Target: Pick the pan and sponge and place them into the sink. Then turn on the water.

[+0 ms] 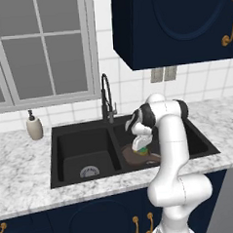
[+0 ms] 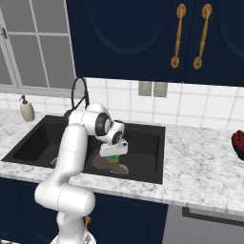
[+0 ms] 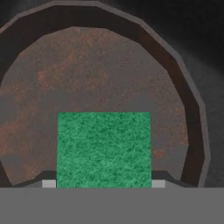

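Note:
The reddish-brown pan [image 1: 146, 160] [image 2: 101, 164] [image 3: 109, 70] lies in the right basin of the black sink [image 1: 56, 156] [image 2: 153, 143]. Just over it is the sponge [image 1: 140, 150] [image 2: 112, 159] [image 3: 104, 148], green face showing and a yellow edge beneath. My gripper [image 1: 140, 146] [image 2: 113, 153] [image 3: 104, 183] points down into the basin and is shut on the sponge, one fingertip on each side. Whether the sponge touches the pan's floor I cannot tell. No stream runs from the black gooseneck faucet [image 1: 106, 97] [image 2: 78, 93].
A beige soap dispenser [image 1: 34, 127] [image 2: 26, 110] stands on the marble counter left of the sink. The left basin has a round silver drain [image 1: 89, 172]. Something red [image 2: 238, 143] sits at the counter's far right. Dark cabinets hang overhead.

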Tool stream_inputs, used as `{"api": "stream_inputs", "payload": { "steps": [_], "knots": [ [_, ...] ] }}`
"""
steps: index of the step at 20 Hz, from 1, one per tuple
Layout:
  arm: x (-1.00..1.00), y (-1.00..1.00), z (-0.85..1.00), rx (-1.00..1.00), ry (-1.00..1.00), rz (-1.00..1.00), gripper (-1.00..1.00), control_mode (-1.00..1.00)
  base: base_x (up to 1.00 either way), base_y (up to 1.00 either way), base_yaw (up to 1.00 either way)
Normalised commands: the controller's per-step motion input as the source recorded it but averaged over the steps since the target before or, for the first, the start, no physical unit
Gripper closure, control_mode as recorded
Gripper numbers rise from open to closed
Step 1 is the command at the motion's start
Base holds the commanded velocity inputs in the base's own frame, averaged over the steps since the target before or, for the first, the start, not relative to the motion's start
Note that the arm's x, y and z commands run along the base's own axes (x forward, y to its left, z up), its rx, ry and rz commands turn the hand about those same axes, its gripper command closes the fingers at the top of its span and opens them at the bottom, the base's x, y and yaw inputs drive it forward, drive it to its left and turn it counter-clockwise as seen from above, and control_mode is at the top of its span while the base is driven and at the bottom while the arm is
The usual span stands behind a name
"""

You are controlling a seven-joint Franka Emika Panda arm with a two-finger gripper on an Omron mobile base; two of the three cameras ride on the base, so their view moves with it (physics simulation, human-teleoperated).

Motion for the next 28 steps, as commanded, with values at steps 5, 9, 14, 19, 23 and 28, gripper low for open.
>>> {"api": "stream_inputs", "payload": {
  "steps": [5, 9, 14, 19, 23, 28],
  "knots": [
    [0.00, 0.00, 0.00, 0.00, 0.00, 0.00, 1.00, -1.00, 0.00, 0.00, 0.00],
    [0.03, 0.00, 0.00, -0.01, 0.00, 0.00, -1.00, -1.00, 0.00, 0.00, 0.00],
    [0.00, 0.00, 0.00, 0.00, 0.00, 0.00, -1.00, -1.00, 0.00, 0.00, 0.00],
    [-0.01, -0.01, 0.11, 0.00, -0.01, 0.00, -1.00, -1.00, 0.00, 0.00, 0.00],
    [-0.03, 0.00, 0.68, 0.00, -0.01, -0.02, -1.00, -1.00, 0.00, 0.00, 0.00],
    [-0.20, 0.00, 0.50, 0.02, -0.06, 0.00, -1.00, -1.00, 0.00, 0.00, 0.00]
  ]
}}
